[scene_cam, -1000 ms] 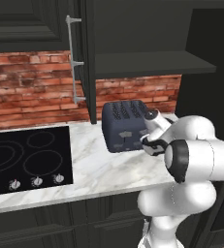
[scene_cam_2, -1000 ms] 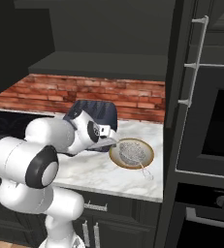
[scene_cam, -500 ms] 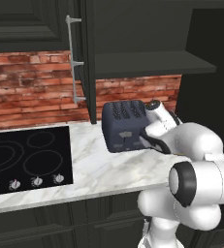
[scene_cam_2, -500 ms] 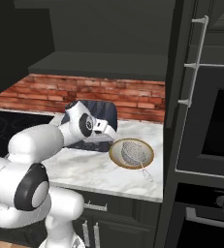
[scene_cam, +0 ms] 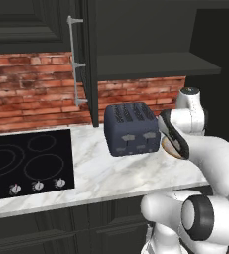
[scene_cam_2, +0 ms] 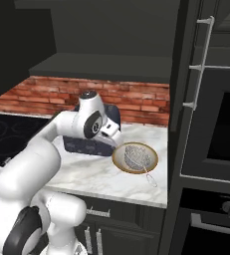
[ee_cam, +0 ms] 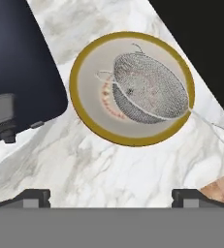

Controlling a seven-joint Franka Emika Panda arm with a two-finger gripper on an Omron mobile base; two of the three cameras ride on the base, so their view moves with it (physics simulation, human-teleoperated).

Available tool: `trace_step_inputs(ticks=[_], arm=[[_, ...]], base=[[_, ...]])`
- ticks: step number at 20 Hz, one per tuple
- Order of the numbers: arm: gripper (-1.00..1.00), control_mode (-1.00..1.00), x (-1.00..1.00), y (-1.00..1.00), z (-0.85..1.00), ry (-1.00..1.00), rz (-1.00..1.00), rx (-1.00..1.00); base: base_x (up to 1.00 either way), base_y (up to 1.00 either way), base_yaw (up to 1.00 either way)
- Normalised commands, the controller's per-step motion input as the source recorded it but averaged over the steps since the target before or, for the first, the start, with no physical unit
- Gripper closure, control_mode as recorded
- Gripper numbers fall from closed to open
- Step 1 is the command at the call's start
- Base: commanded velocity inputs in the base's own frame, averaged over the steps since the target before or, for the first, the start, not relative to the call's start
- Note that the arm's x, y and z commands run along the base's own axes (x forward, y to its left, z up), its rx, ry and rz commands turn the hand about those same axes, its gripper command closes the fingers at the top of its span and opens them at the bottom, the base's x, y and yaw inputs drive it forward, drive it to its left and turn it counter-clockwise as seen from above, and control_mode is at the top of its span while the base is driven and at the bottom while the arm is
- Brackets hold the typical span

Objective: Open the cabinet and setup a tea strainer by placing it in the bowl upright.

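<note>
The tea strainer point(ee_cam: 150, 92) point(scene_cam_2: 134, 154) lies inside the tan bowl point(ee_cam: 79, 104) point(scene_cam_2: 119, 160) on the marble counter. Its thin handle reaches out over the rim toward the counter's front edge. My gripper point(ee_cam: 111, 196) point(scene_cam_2: 115, 143) hovers open above and to the left of the bowl, nothing between its fingertips point(ee_cam: 33, 196). The cabinet stands open: its left door point(scene_cam: 88, 64) with a silver bar handle swings out edge-on, and its right door point(scene_cam_2: 182, 64) hangs open beside the oven column. The shelf inside point(scene_cam_2: 106, 67) is bare. My arm hides most of the bowl in the left base view.
A dark blue toaster point(scene_cam: 131, 129) point(scene_cam_2: 81, 144) sits just left of the bowl, close to my hand. A black hob point(scene_cam: 22, 163) lies at the counter's left. A built-in oven point(scene_cam_2: 221, 129) fills the tall unit on the right. A brick wall backs the counter.
My hand has stayed beside the bowl, and the arm has changed its bend. The bowl stays where it was, but the strainer has tipped over in it.
</note>
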Motion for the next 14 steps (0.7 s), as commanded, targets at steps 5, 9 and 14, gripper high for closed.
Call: trace_step_inputs(ticks=[5, 9, 14], arm=[[-1.00, -1.00, 0.00, -0.11, 0.33, 0.01, -0.10, 0.25], [-1.00, -1.00, 0.00, 0.03, 0.08, 0.00, -0.01, 0.01], [-1.00, -1.00, -0.08, 0.13, 0.01, -0.02, 0.00, -0.08]], base=[[0.00, 0.00, 0.00], [0.00, 0.00, 0.00], [0.00, 0.00, 0.00]])
